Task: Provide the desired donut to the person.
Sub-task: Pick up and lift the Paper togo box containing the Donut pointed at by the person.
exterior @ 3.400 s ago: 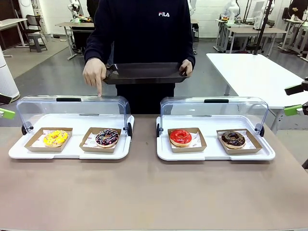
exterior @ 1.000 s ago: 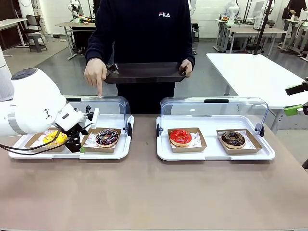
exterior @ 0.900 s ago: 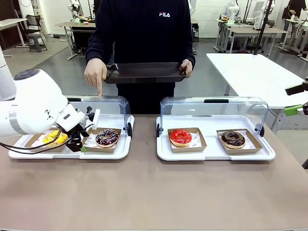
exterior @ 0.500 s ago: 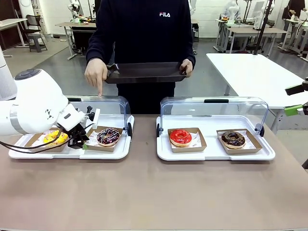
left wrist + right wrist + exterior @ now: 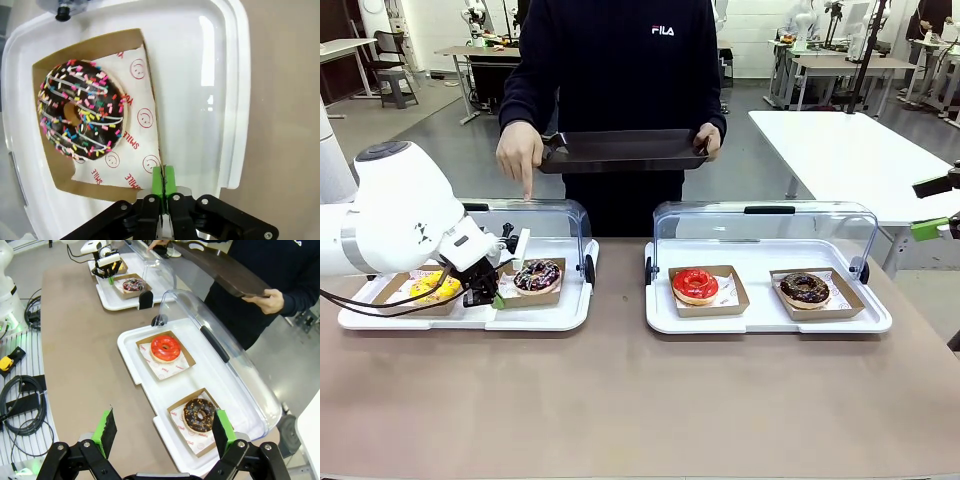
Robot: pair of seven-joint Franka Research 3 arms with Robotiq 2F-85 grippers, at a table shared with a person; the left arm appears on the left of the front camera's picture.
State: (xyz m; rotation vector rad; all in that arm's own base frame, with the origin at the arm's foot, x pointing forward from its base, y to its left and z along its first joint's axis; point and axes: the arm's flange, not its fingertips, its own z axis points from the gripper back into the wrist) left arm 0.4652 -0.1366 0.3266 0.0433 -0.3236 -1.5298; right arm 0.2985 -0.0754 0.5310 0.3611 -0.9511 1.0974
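We find the left gripper (image 5: 163, 180) inside the left display tray (image 5: 555, 318), at that tray's right half. Its green pads are pressed together with no gap to be seen, pinching the rim of a cardboard boat (image 5: 85, 50) at one corner. The boat carries the sprinkled chocolate donut (image 5: 97, 107) on printed paper. The donut lies flat in the boat, and no pad touches it. We cannot tell whether the gripped end of the boat is clear of the tray floor.

In the left half of the same tray lies a yellow donut (image 5: 432, 285) in its own boat, just beside the gripper. The clear lid (image 5: 545, 225) stands swung up along the tray's far edge.

The person (image 5: 620, 70) stands beyond that far edge. One hand (image 5: 520, 152) points downward with the fingertip at the top of the lid. The other hand holds a dark serving tray (image 5: 620, 150) level, above and behind the left display tray.

The right display tray (image 5: 212, 367) sits beside the left display tray on its right, with bare table between them. It holds a red donut (image 5: 172, 354) and a chocolate donut (image 5: 210, 421) topped with small bits.

The right gripper (image 5: 164, 422) hangs well apart from the left display tray, out past the right one, jaws spread wide and holding nothing.
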